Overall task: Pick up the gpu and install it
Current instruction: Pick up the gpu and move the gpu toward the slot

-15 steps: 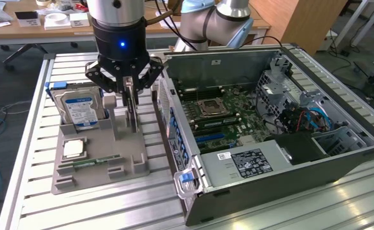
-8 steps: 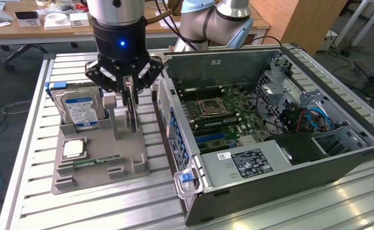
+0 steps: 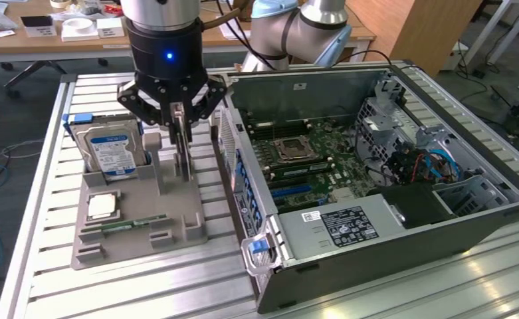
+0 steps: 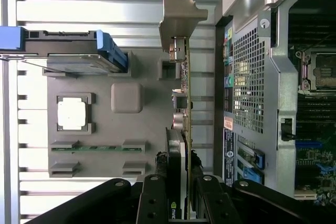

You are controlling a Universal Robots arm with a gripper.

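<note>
Slatted aluminium tabletop [image 3: 38,279] carries a grey plastic parts holder [image 3: 135,242] beside an open black computer case [image 3: 375,266]. The black robot gripper [image 3: 179,121] is clamped on the thin dark gpu card [image 3: 182,156], which stands upright on edge in the holder.

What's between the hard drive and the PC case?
The gpu, on edge over the grey holder, gripper closed on it; clearest in the wrist view.

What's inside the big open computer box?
A green motherboard with a square socket, a labelled power supply and blue cables. Whatever lies beneath the power supply is covered.
</note>
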